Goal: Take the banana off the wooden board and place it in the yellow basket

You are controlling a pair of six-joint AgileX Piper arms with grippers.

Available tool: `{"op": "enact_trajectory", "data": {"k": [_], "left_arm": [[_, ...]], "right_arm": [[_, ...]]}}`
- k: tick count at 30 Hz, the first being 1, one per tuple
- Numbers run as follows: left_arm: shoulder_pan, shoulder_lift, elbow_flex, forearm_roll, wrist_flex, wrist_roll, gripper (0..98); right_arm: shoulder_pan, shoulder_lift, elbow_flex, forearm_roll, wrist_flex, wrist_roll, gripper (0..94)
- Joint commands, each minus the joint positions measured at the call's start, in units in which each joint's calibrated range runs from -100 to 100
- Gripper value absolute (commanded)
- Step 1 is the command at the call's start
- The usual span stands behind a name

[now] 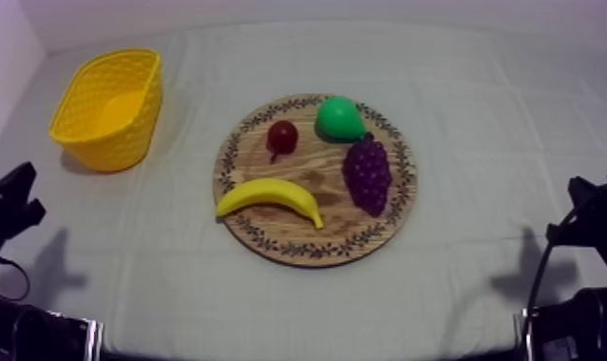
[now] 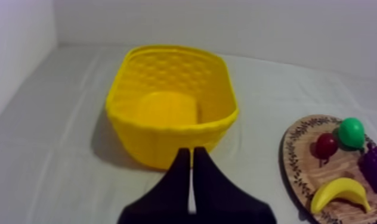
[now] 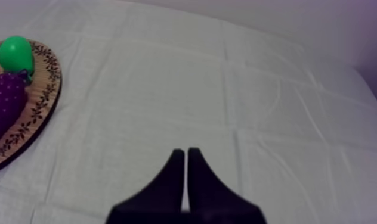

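- The left fingers (image 2: 182,162) are pressed together into a narrow wedge, clenched on nothing, high over the cloth-covered surface (image 2: 59,149).
- Just ahead of their tips stands the yellow basket (image 2: 167,140), upright, its near wall facing them.
- The right fingers (image 3: 177,162) are likewise clenched on nothing, over bare cloth.
- The banana (image 1: 269,199) lies flat on the wooden board (image 1: 312,252), well apart from both pairs of fingers. It is between them and somewhat nearer the left pair, with one end at the patterned rim.
- From the left fingers, the banana is off toward the right arm's side, beyond the basket's corner.
- Farther back on the board are the small red fruit (image 1: 282,136), the bunch of grapes (image 1: 367,173) and the green pear (image 1: 338,117). The pear touches the top of the grapes.
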Motion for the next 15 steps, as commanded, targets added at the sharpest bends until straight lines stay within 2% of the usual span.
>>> {"op": "enact_trajectory", "data": {"k": [1,4,7,11,15], "left_arm": [[1.6,5.9,-7.5,-0.01,0.0,-1.2,0.1],[4.2,11.8,-14.5,-0.16,-0.3,-2.6,0.1],[7.3,17.6,-20.6,-1.35,-0.4,-2.7,0.1],[11.0,24.7,-29.2,-2.72,1.9,-3.3,0.1],[13.9,31.3,-37.9,-2.73,5.4,-5.6,0.2]], "right_arm": [[0.0,0.0,0.0,0.0,0.0,0.0,0.3],[0.0,0.0,0.0,0.0,0.0,0.0,0.3],[0.0,0.0,0.0,0.0,0.0,0.0,0.3],[0.0,0.0,0.0,0.0,0.0,0.0,0.3],[0.0,0.0,0.0,0.0,0.0,0.0,0.3]]}}
